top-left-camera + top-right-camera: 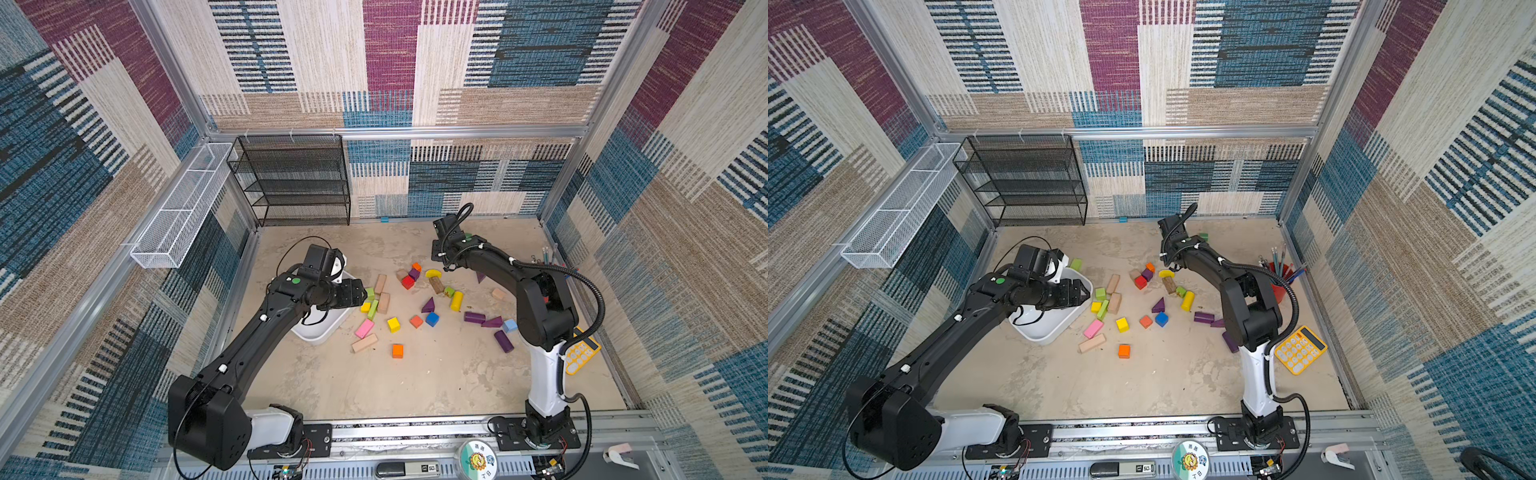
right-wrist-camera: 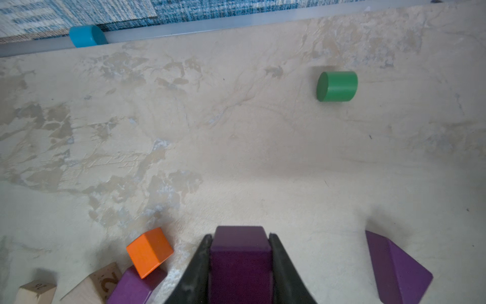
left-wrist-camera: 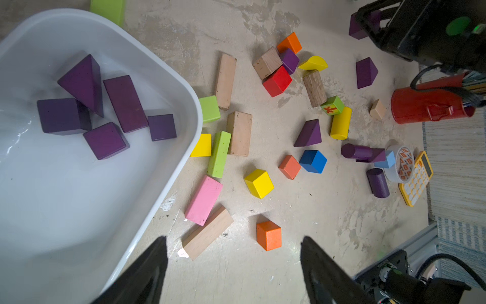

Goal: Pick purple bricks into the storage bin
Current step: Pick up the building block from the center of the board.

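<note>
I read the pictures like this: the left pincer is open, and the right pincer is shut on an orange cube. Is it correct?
Not quite. The right pincer is shut on a purple brick, not on an orange cube; the right wrist view shows this. The orange cube lies apart from the pincer, off to one side. The left pincer is open, as you say.

Two arms for us here, left arm and right arm, both matte black with a glossy white lower segment above black base plates dotted with screws. We spot a round green dot and a thin black cable loop on the left, a ribbed black hose with white clips along the right, and tapered black fingers on the left end effector.
</note>
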Controlling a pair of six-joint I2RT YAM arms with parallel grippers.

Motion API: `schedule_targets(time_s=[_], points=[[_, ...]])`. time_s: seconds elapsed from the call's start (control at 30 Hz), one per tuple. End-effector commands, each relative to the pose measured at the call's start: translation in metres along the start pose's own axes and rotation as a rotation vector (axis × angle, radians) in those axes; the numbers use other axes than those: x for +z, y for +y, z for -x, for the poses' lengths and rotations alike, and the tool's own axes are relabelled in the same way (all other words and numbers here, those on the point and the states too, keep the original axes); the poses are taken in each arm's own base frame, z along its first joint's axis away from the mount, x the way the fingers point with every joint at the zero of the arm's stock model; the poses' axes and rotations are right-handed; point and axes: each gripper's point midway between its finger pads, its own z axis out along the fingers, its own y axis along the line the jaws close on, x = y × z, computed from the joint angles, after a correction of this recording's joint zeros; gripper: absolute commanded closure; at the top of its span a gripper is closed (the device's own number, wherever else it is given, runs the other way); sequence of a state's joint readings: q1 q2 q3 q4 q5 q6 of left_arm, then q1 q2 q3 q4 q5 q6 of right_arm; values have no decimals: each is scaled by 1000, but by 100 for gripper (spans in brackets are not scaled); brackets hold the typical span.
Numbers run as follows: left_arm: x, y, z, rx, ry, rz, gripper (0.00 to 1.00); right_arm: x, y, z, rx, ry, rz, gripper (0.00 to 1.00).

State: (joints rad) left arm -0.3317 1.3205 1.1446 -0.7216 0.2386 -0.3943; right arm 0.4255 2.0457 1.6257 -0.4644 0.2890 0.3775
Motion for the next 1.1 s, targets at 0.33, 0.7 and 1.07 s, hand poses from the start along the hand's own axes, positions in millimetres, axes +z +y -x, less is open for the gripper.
schedule_targets(time_s=[0.33,0.7,1.07], points=[[-7,45,21,-155,-44,53,19,-40,78,12,-134,-93,147,72],[-9,78,29,-300,-53,90,19,-77,144,12,-224,-133,261,71],[-10,105,26,-390,-52,213,19,-106,208,-11,-320,-129,399,71]])
